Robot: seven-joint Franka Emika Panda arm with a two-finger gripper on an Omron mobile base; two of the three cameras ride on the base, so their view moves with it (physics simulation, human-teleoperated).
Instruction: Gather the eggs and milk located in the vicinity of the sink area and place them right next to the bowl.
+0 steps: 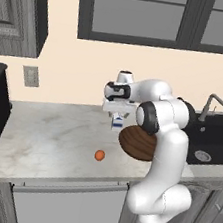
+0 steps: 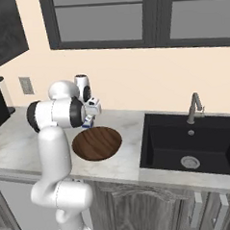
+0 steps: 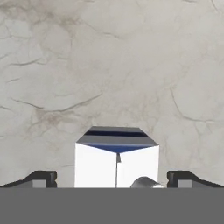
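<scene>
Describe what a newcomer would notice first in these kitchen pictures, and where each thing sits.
The white arm's pincer hangs over the marble counter with its fingers either side of a small white milk carton. Just beside it lies a wide dark-brown wooden bowl. A tiny orange-brown egg sits alone toward the counter's front edge, and the black sink with its grey faucet lies to the right.

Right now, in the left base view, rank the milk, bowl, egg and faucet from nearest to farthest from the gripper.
1. The milk, directly under the gripper, between its open fingers.
2. The bowl, just right and toward the counter's front.
3. The egg, near the counter's front edge.
4. The faucet, far right, behind the sink.
</scene>
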